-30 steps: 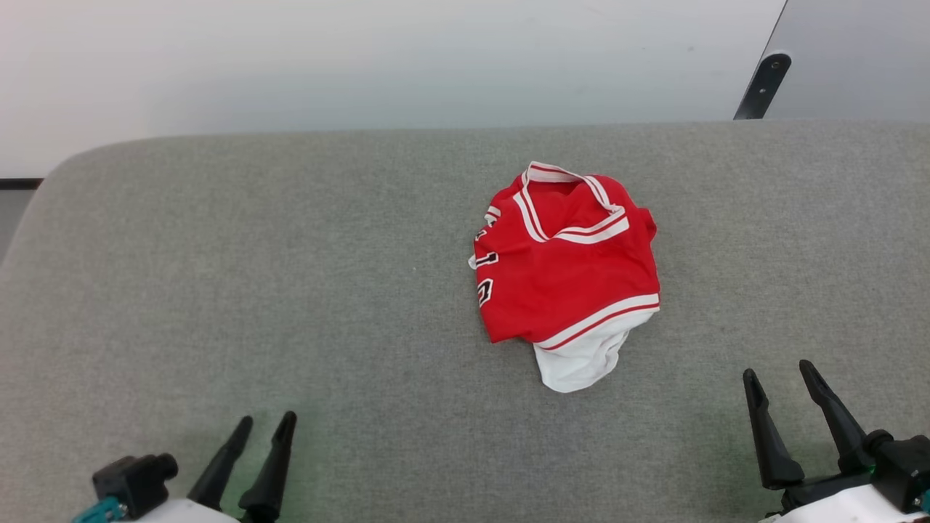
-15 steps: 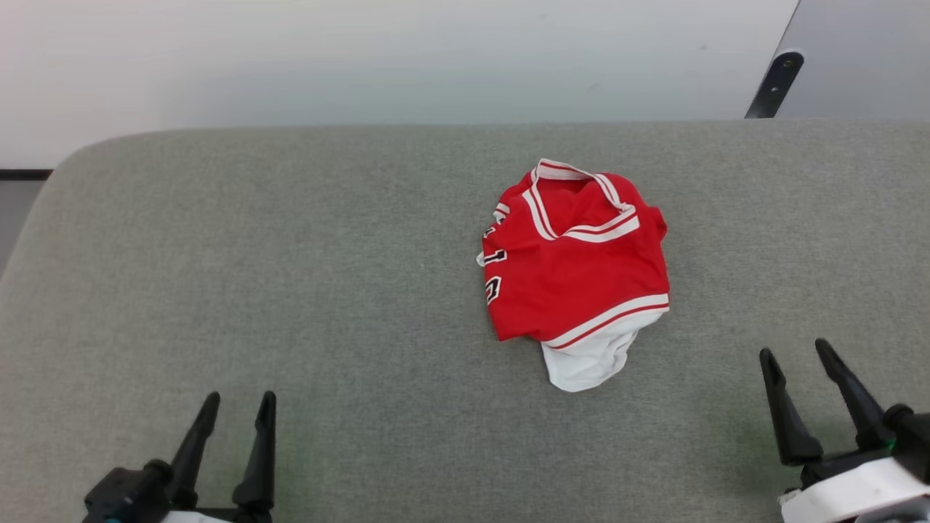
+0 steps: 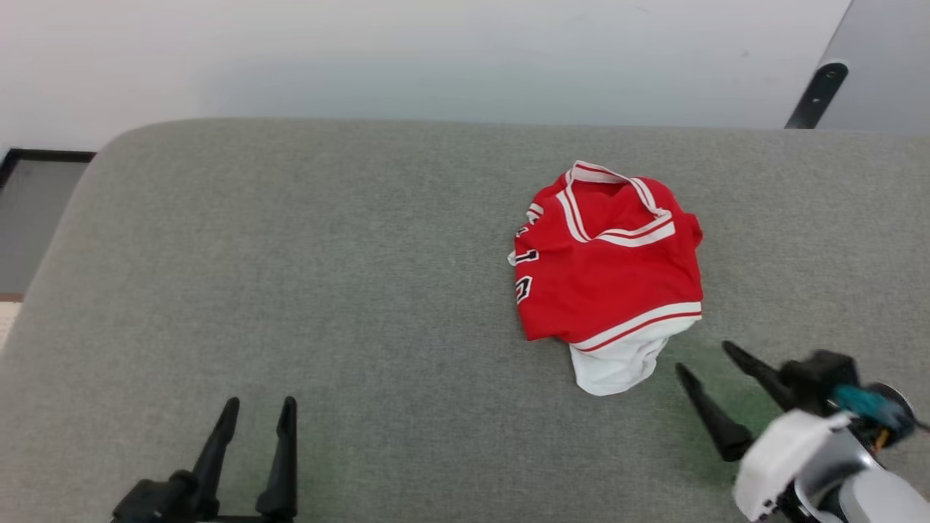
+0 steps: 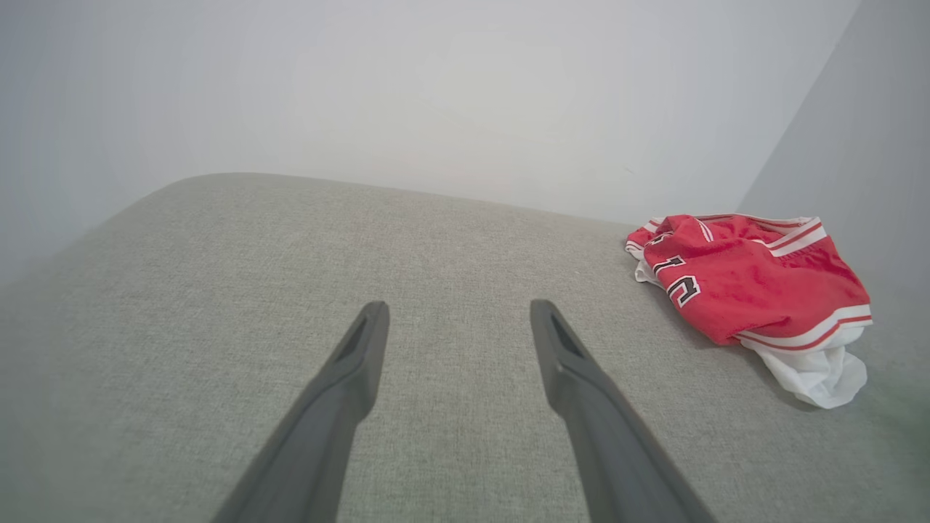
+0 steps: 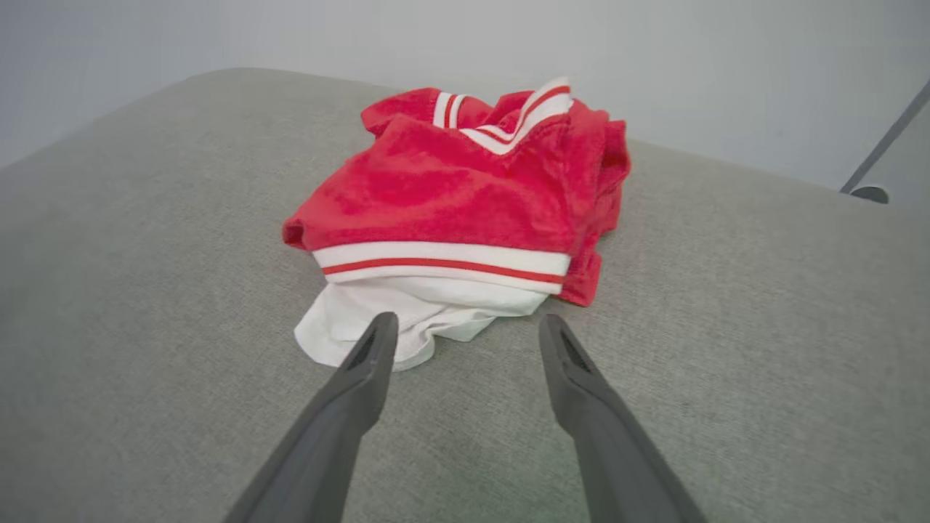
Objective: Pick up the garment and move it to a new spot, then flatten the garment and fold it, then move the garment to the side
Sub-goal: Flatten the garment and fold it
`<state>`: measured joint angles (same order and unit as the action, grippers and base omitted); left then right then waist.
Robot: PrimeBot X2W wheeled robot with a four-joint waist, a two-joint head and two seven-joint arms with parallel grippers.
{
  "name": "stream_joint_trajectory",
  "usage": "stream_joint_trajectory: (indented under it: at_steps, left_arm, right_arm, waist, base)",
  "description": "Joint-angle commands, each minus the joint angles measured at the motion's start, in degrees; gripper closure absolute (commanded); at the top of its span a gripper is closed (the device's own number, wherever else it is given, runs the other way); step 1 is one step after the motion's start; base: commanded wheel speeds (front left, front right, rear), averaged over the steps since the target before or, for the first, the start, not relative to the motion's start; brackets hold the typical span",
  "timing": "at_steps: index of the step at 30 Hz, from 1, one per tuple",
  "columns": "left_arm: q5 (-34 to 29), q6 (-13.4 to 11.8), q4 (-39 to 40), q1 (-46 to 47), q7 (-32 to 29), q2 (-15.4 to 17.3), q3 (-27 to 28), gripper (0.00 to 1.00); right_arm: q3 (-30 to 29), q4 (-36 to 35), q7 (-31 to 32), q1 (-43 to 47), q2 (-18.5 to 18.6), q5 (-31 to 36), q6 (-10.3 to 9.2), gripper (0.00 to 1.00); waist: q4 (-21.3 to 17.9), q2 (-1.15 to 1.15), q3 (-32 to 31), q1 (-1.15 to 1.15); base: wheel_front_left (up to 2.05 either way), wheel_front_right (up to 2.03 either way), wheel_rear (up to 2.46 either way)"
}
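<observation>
The garment [image 3: 607, 272] lies crumpled in a heap on the grey cushion, red with white-and-red striped trim, a white sleeve sticking out at its near edge and bits of black lettering on its left side. It also appears in the left wrist view, garment [image 4: 752, 280], and right wrist view, garment [image 5: 465, 203]. My right gripper [image 3: 705, 357] is open, tilted toward the heap, its tips just short of the white sleeve [image 5: 407, 319]. My left gripper [image 3: 260, 404] is open and empty at the near left, far from the garment.
The grey fabric cushion [image 3: 327, 276] spans the view, with a rounded far-left corner. A pale wall stands behind it. A dark bracket [image 3: 814, 94] leans at the far right, and dark floor [image 3: 33, 218] shows past the left edge.
The head camera has shifted, sliding the whole scene rightward. My right gripper has swung in and tilted left toward the garment's white sleeve. The left gripper stays low at the near left.
</observation>
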<state>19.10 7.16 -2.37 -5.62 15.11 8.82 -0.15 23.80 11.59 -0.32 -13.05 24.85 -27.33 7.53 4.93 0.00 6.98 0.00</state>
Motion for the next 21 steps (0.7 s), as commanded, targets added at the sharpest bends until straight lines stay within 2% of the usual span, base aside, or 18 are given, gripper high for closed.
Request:
stream_joint_trajectory:
  at_steps: [1, 6, 11, 17, 21]
  left_arm:
    - [-0.82, 0.38, 0.11, 0.33, 0.07, -0.21, -0.07, 0.00]
    - [-1.33, 0.39, 0.76, 1.08, 0.06, -1.26, -0.87, 0.00]
    - [-1.17, 0.37, 1.01, 2.06, 0.06, -1.87, -2.17, 0.00]
    - [-0.52, 0.38, 0.75, 3.39, 0.06, -2.45, -3.44, 0.00]
    - [-0.31, 0.38, 0.66, 4.03, 0.06, -2.59, -3.76, 0.00]
  right_arm:
    - [1.16, -0.19, 2.51, -1.38, 0.57, -0.47, -0.08, 0.00]
    - [2.87, 0.13, 15.79, -5.84, -0.52, -1.92, -0.08, 0.00]
    - [1.53, -0.23, 28.12, -7.64, -3.43, 1.47, -0.08, 0.00]
    - [-4.14, -2.82, 36.43, -6.47, -7.96, 7.80, -0.08, 0.00]
    - [-6.27, -4.43, 39.71, -5.31, -8.93, 11.00, -0.08, 0.00]
  waist:
    - [0.71, 0.00, -0.06, 0.00]
    - [2.64, 0.00, 0.54, 0.00]
    - [4.84, 0.00, 1.73, 0.00]
    - [6.53, 0.00, 3.62, 0.00]
    - [6.96, 0.00, 4.60, 0.00]
  base:
    - [0.00, 0.00, 0.00]
    - [0.00, 0.00, 0.00]
    - [0.00, 0.00, 0.00]
    - [0.00, 0.00, 0.00]
    - [0.00, 0.00, 0.00]
